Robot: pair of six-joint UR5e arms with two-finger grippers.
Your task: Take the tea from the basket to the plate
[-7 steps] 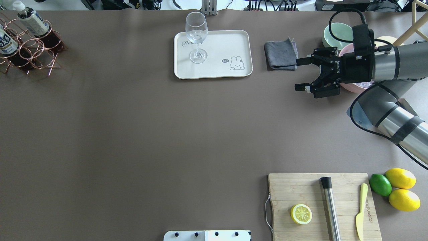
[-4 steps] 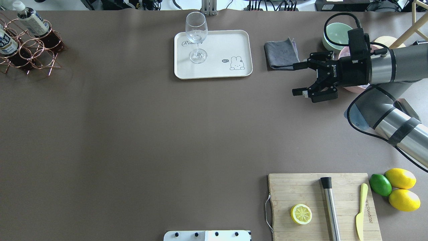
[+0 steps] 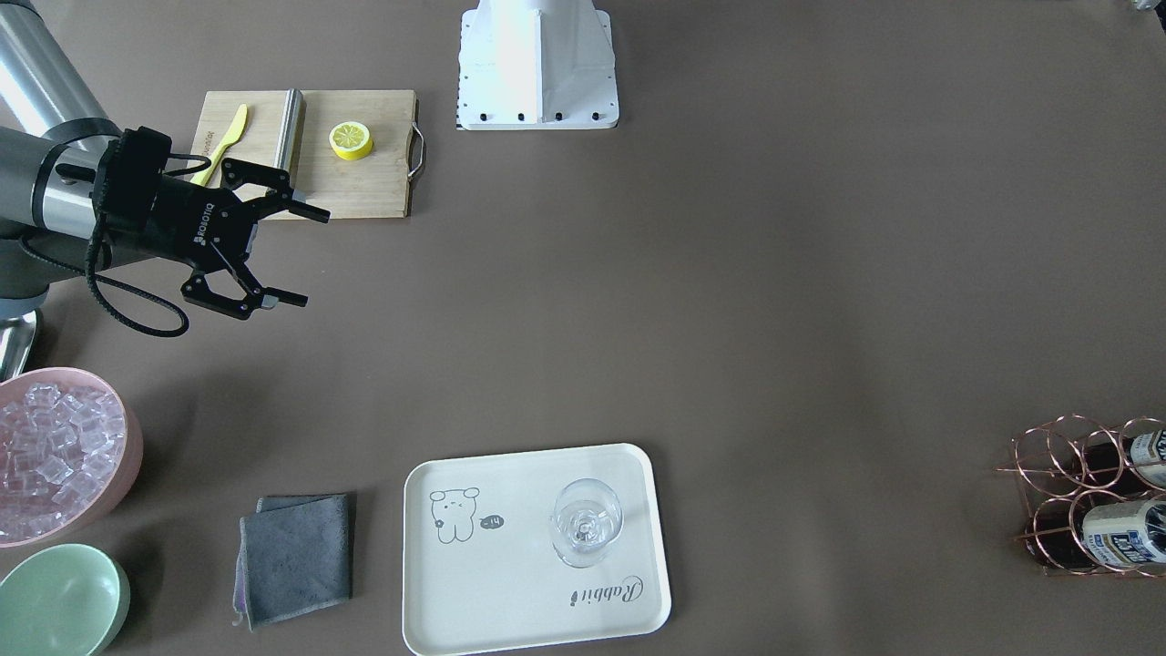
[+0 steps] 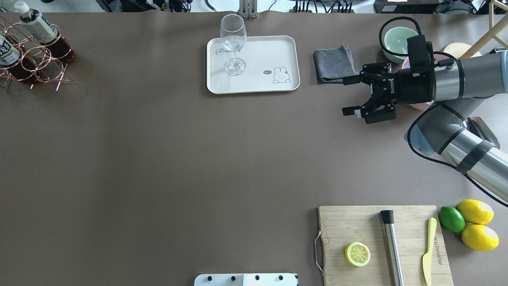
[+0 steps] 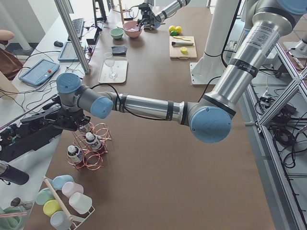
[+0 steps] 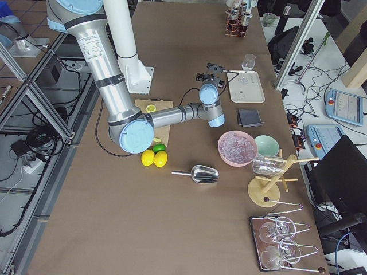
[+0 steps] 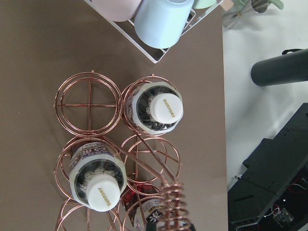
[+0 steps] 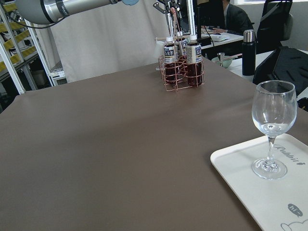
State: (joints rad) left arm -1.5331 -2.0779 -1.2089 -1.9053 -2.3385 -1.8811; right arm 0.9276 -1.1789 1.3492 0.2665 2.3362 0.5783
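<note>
1. Over the basket [image 5: 93, 160] at the counter's far-left corner: left gripper [image 5: 76, 123], its wrist camera looking straight down into the ring cells. Its fingers are closed on the basket's coiled handle. The side view shows the gripper right at the basket.
2. Three bottles, all upright in the basket cells. The tea [image 7: 165, 108], white cap up, sits in the cell nearest a pale blue cup [image 7: 163, 19].
3. The second bottle [image 7: 102, 192] is in the cell diagonal to it. The third bottle [image 7: 144, 208] is mostly hidden behind the coiled handle [image 7: 175, 204], cut off by the frame's bottom edge.
4. The plate [image 4: 258, 59] lies flat at the far edge, about mid-length of the counter and well apart from the basket. A wine glass [image 4: 233, 41] stands upright on it, in the corner by the script word.
5. Right gripper [image 4: 346, 96]: fingers spread wide, nothing between them. It is above the counter toward the right end, far half, just beside a grey cloth [image 4: 333, 63].
6. A pink bowl of ice [image 3: 55, 456] and a green bowl [image 3: 59, 597] sit at the far-right corner, behind that wrist.
7. A cutting board [image 4: 345, 226] lies at the near edge toward the right corner, with a lemon half [image 4: 357, 254] on it.
</note>
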